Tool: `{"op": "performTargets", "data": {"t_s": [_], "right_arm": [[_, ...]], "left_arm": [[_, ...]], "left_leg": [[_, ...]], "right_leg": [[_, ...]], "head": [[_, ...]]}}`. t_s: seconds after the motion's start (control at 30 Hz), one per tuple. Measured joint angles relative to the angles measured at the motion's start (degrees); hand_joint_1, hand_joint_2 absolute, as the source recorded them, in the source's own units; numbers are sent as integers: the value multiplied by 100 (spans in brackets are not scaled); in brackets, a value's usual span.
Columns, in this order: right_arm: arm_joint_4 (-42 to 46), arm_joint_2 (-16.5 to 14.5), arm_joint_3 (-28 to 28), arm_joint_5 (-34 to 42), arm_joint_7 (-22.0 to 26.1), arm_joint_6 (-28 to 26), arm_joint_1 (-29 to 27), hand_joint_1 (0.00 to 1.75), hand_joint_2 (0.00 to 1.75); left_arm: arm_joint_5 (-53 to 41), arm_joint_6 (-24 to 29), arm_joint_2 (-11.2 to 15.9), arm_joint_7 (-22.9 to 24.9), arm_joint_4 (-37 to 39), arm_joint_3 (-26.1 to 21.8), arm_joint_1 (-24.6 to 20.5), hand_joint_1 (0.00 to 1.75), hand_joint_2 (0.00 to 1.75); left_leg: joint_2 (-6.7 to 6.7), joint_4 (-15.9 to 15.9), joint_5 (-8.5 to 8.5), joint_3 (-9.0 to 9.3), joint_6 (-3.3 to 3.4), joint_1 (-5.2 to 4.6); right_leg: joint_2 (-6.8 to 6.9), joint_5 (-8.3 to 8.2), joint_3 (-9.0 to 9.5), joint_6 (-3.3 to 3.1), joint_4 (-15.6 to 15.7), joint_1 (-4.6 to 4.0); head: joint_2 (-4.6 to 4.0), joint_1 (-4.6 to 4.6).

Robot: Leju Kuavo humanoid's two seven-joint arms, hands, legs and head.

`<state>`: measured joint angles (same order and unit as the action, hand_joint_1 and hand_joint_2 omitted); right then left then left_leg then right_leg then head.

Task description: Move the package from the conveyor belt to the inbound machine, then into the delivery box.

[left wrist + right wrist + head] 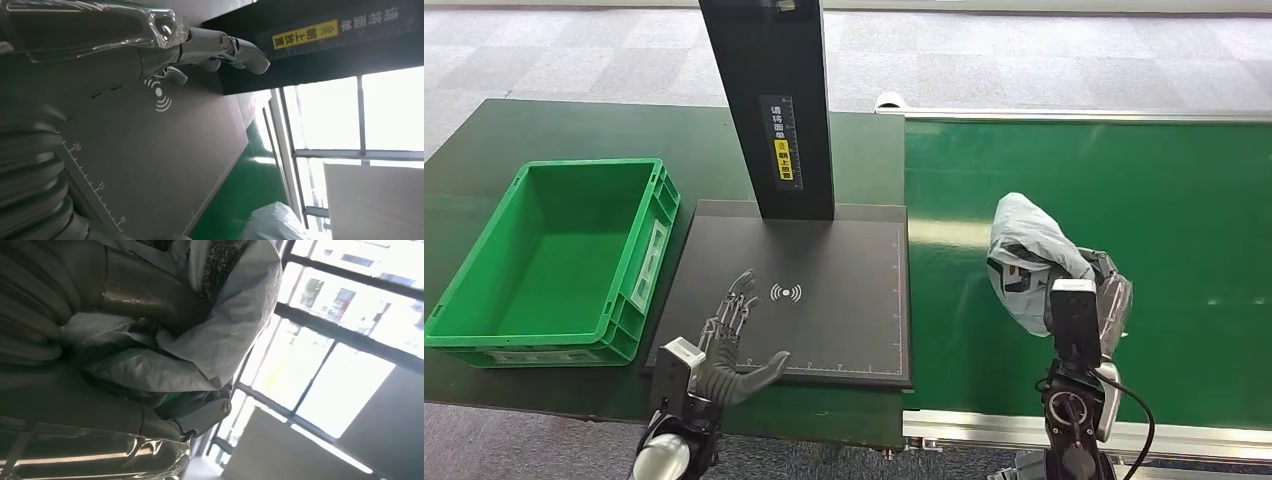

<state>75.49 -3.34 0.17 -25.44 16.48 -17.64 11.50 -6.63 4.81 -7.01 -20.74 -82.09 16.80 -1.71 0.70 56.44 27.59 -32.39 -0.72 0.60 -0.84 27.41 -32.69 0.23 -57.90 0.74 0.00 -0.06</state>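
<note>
1. On the green conveyor belt (1184, 200), to the right of the inbound machine's black scan plate (824, 320), the right robot hand (1102, 300) is wrapped around a grey plastic package (1024, 255). The right wrist view confirms the hold: a thick thumb and darker fingers press into the crumpled wrapper.
2. The package sits against the far-left side of the right robot hand, between that robot hand and the scan plate. It is far nearer this robot hand than the other.
3. The package is a soft, lumpy bag. Its long axis seems to run away from the robot, tilted a little upward, with its rounded top pointing toward the far side of the belt.
4. The left robot hand (729, 345) lies over the near-left part of the scan plate, fingers spread and straight, holding nothing, just beside the white wireless symbol (786, 292).
5. Left of the scan plate stands the green delivery box (639, 260) on the table (484, 150), with nothing inside it.
6. My judgement: the coming move is a sideways carry leftward, from belt to scan plate.
</note>
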Motion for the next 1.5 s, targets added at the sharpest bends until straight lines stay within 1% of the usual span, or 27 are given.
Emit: {"op": "performTargets", "data": {"t_s": [0.1, 0.17, 0.33, 0.43, 0.57, 0.73, 0.83, 1.03, 1.1, 1.17, 1.23, 1.3, 1.5], "right_arm": [[773, 24, 436, 133, 75, 149, -195, 175, 175], [1085, 43, 680, 171, 118, 243, -243, 175, 175], [1305, 58, 1202, 171, 107, 481, -205, 175, 175], [1096, 46, 1550, 157, 8, 644, -40, 175, 175], [705, 10, 1927, 136, -37, 675, 161, 175, 175], [473, -5, 2101, 135, -47, 684, 262, 175, 175], [269, -33, 2202, 137, -171, 804, 376, 175, 175], [-833, -341, 2541, 191, -319, 918, 875, 175, 175], [-973, -381, 2578, 192, -330, 915, 939, 175, 175], [-1244, -461, 2633, 214, -360, 907, 1052, 87, 175], [-1950, -672, 2717, 482, -352, 1048, 1313, 0, 87], [-2485, -827, 2743, 870, -256, 1308, 1481, 0, 0], [-2638, -871, 2664, 2078, 8, 2218, 1461, 0, 0]], "left_arm": [[-20, 187, 13, -80, -47, -103, -6, 0, 175], [-33, 288, 24, -115, -104, -181, -12, 0, 175], [-47, 461, 46, -162, -227, -329, -51, 0, 175], [-20, 559, 43, -165, -245, -397, -140, 0, 175], [18, 612, 38, -158, -245, -443, -249, 0, 175], [27, 619, 38, -155, -245, -472, -279, 0, 175], [102, 719, 34, -135, -240, -498, -310, 0, 175], [305, 1164, -13, -77, -183, -599, -465, 0, 175], [327, 1205, -19, -68, -173, -614, -484, 0, 175], [363, 1250, -32, -49, -150, -645, -528, 0, 175], [412, 1310, -61, -16, -78, -705, -634, 0, 175], [426, 1329, -77, 0, -10, -741, -698, 0, 175], [407, 1406, -83, 23, 60, -812, -684, 0, 175]], "left_leg": [[0, 0, 0, -2, 0, 0], [0, 0, 0, -2, 0, 0], [0, 0, -1, -2, 0, 0], [-2, 0, -2, -1, 0, 0], [6, 0, -4, -2, 0, 0], [6, 0, -3, -8, 0, 0], [2, 0, -3, -11, 0, 0], [-2, 0, -8, -7, -1, 4], [-2, 0, -8, -7, -2, 5], [-2, 0, -9, -6, -2, 6], [-2, 0, -9, -6, -3, 8], [-2, 0, -8, -7, -3, 7], [-1, 0, -7, -8, -2, 6]], "right_leg": [[0, 0, 0, 0, 0, 0], [0, 0, 0, 0, 0, 0], [1, -1, 3, 0, 0, 0], [0, -1, 3, 0, 0, 0], [5, -1, 3, -1, -1, -1], [5, 0, -1, 0, -2, 0], [3, -1, -4, 0, -1, 0], [1, -3, -4, -2, -2, -4], [1, -3, -4, -3, -2, -5], [1, -3, -4, -3, -3, -7], [1, -3, -4, -3, -3, -8], [1, -3, -4, -3, -3, -8], [1, -2, -6, -2, -2, -6]], "head": [[0, 0], [0, 1], [0, 1], [0, 1], [0, 1], [0, 2], [0, 2], [0, 1], [0, 2], [0, 1], [0, 1], [0, 2], [0, 2]]}}
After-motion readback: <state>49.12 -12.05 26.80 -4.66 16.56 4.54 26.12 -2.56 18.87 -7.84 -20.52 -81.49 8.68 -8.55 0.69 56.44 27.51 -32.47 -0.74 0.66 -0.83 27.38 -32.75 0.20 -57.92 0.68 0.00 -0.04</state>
